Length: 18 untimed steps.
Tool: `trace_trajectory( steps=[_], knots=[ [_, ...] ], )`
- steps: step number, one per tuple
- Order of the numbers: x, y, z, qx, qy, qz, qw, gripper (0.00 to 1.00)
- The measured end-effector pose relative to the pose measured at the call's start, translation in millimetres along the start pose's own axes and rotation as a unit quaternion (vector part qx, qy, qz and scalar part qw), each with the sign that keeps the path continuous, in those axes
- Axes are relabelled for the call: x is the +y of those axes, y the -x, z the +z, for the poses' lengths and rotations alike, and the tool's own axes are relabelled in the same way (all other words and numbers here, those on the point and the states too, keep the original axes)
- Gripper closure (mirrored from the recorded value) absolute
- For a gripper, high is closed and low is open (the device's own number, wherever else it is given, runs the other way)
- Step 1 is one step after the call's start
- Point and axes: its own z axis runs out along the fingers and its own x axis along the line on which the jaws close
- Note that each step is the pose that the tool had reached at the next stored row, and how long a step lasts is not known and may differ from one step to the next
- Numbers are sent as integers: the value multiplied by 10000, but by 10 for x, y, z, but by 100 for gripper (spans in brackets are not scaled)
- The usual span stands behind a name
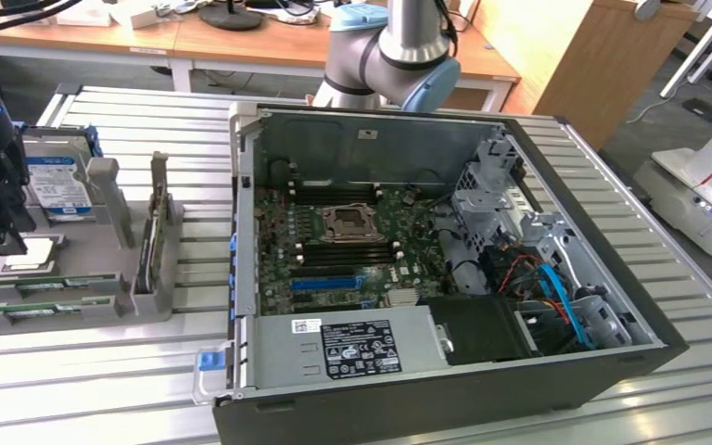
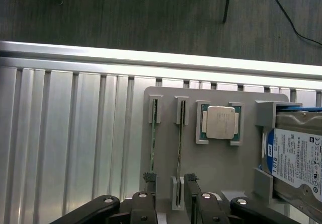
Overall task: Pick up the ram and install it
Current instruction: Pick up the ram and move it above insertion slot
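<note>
Ram (image 2: 179, 143) stands on edge in a slot of the gray holder (image 2: 216, 163), just beside the processor (image 2: 220, 123) seated in that holder. A second ram stick (image 2: 153, 138) stands in the holder's next slot, on the far side from the processor. Hard drive (image 2: 297, 158) sits at the holder's opposite end. Claw (image 2: 170, 183) hangs over the holder, fingers apart, the ram's end between them, nothing gripped. Holder lies on the slatted counter (image 2: 65, 148). Open computer case (image 1: 455, 278) is on the exterior view's right of the holder.
</note>
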Motion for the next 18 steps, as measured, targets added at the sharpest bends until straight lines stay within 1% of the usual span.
trace_trajectory(
  steps=[8,18],
  knots=[
    [-3,-3,121,0,0,0,10000,64],
    [-7,-5,229,0,0,0,10000,64]
  ],
)
